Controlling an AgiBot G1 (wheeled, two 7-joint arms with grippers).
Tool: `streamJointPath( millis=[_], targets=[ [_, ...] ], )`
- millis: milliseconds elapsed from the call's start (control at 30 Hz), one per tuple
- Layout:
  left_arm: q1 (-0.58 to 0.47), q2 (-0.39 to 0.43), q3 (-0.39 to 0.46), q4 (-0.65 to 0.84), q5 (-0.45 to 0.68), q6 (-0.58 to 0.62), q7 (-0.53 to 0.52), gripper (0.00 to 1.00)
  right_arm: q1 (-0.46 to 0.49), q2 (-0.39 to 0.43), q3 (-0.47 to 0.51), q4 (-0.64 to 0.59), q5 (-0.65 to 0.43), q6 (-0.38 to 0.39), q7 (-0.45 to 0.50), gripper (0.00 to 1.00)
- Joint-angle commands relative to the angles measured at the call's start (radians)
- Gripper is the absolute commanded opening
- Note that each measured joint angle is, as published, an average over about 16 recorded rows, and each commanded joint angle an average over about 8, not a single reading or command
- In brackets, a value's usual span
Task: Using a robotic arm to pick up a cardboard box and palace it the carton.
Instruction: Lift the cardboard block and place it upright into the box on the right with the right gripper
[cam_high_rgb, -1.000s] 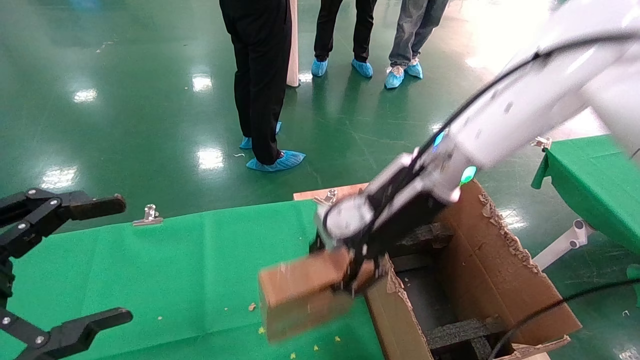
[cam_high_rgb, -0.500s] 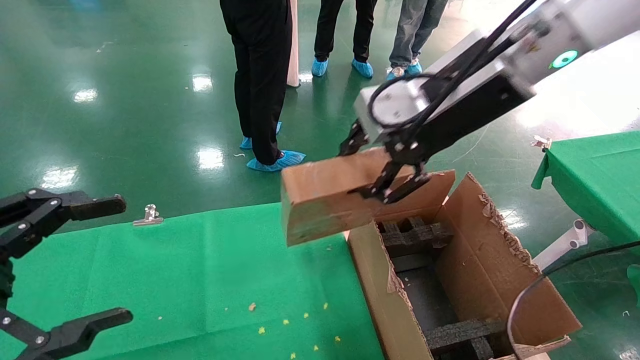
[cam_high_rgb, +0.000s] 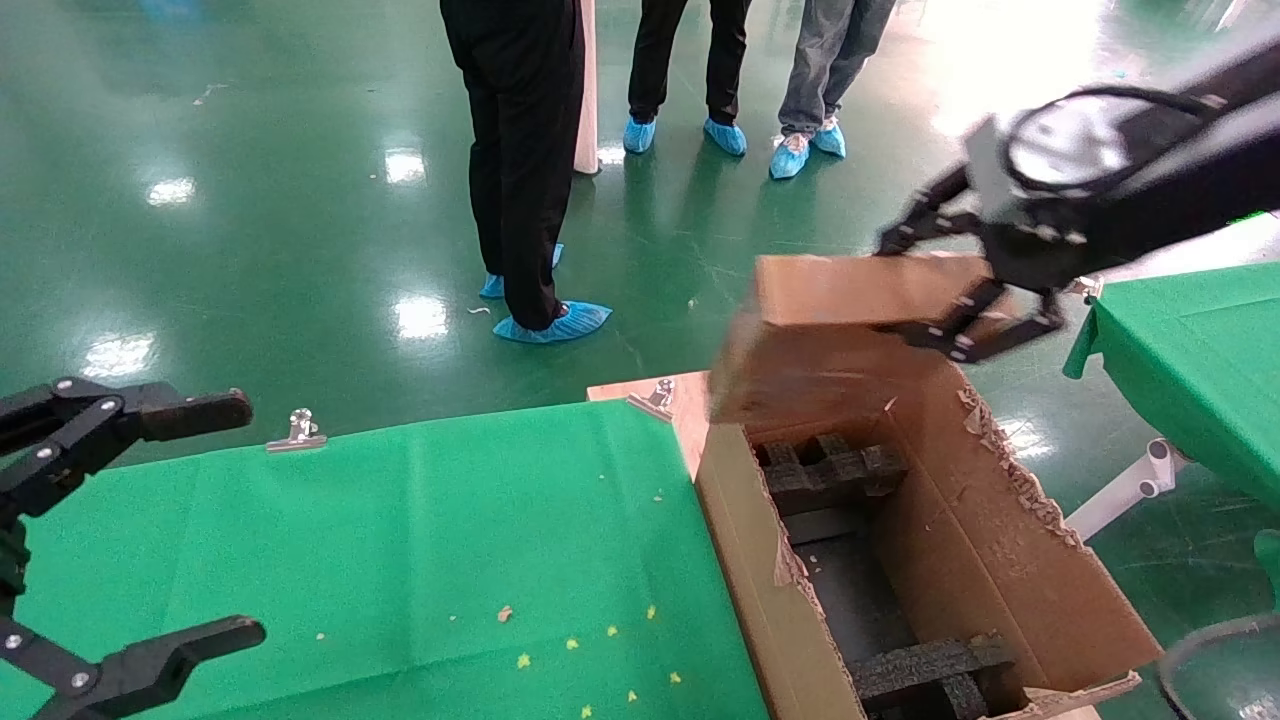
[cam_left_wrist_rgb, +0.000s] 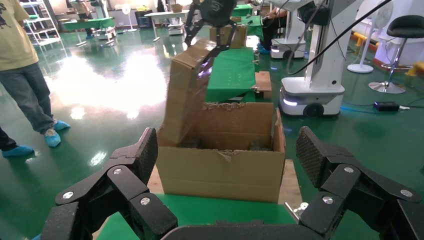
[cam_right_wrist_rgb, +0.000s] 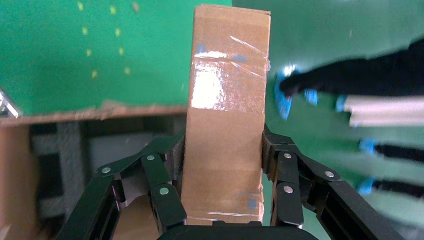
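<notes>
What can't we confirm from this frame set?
- Carton floor: in the head view its near wall hides a little of it; foam blocks show only in part.
- Cardboard box: motion-blurred in the head view, so its clearance above the carton rim is unclear.
- Right gripper: shut on the box; its arm is cut off by the head view's edge.
- Left gripper: open, parked over the green table.

The box (cam_high_rgb: 840, 335), small, flat, brown and sealed with clear tape, hangs tilted above the carton's (cam_high_rgb: 1010, 540) far end, clamped by the arm's (cam_high_rgb: 1150, 170) gripper (cam_high_rgb: 965, 285). The carton stands open, ragged flaps up, black foam blocks inside.
</notes>
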Motion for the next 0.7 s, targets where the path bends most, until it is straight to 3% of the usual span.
streamJointPath(
  millis=[33,367,700],
  targets=[
    [0.0,0.0,0.0,0.0,0.0,0.0,0.0,1.0,0.021,0.031,-0.029,0.0,-0.003,-0.001,-0.002,0.0],
    [0.0,0.0,0.0,0.0,0.0,0.0,0.0,1.0,0.088,0.165,-0.188,-0.001,-0.006,0.0,0.002,0.0],
    [0.0,0.0,0.001,0.0,-0.001,-0.001,0.0,1.0,0.077,0.238,-0.294,-0.042,0.015,0.009,0.045,0.0]
  ],
)
